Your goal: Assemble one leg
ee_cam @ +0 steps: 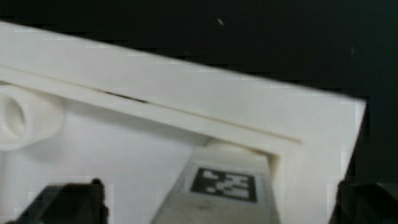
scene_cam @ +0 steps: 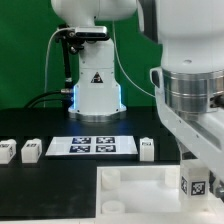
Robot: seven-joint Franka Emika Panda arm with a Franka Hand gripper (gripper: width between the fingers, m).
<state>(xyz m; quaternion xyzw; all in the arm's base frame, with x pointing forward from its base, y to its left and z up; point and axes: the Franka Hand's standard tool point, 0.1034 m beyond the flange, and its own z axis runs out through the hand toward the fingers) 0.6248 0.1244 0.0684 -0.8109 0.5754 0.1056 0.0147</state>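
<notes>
**Arm low over the panel, tagged leg between the fingers**

Arm reaches down at the exterior view's right, its wrist housing filling that side. Gripper (ee_cam: 214, 205) points down at the large white panel (scene_cam: 135, 190). Wrist view: two dark fingertips (ee_cam: 63, 205) stand well apart, the leg (ee_cam: 222, 185) between them; it is not pinched.

Leg (scene_cam: 196, 186) sits at the panel's corner nearest the exterior view's right, tag facing out. Three more legs (scene_cam: 31, 150) lie on the black table (scene_cam: 30, 195) flanking the marker board (scene_cam: 91, 146).

Writing: only black-and-white square tags; a triangular warning sign on the arm's base (scene_cam: 96, 80), unreadable.
</notes>
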